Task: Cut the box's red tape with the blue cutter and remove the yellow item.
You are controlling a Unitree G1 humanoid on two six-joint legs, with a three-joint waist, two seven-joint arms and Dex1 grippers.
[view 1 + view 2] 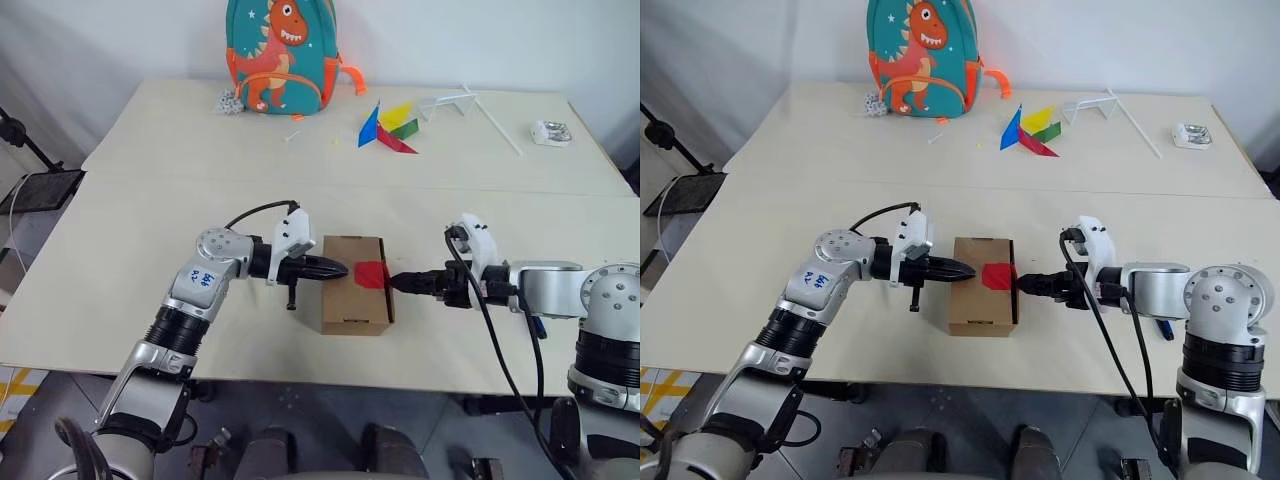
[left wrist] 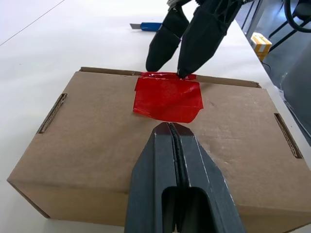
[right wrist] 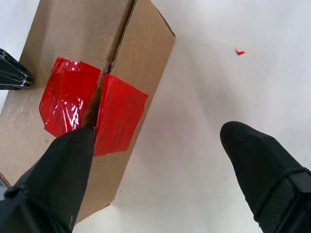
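The left gripper (image 1: 340, 268) reaches in level from the left side of the table (image 1: 150, 220), its two black fingers pressed flat together with nothing between them, the tips resting on top of the box (image 1: 345, 300) just short of the red tape (image 1: 370, 273). The box lies flat near the front edge of the table, between the two arms, its long axis running from the near edge toward the far one. The tape straddles the box's right top edge, half on the lid and half folded down the side wall, and the right wrist view shows it split along the flap seam (image 3: 97, 99). From the right, the right gripper (image 1: 398, 282) comes in pointing left and slightly down, fingers spread wide and holding nothing; one fingertip (image 3: 80, 141) sits at the tape on the box's edge, the other (image 3: 243, 141) hangs over bare table beside the box. The blue cutter (image 2: 146, 26) lies on the table beyond the right arm, well apart from the box.
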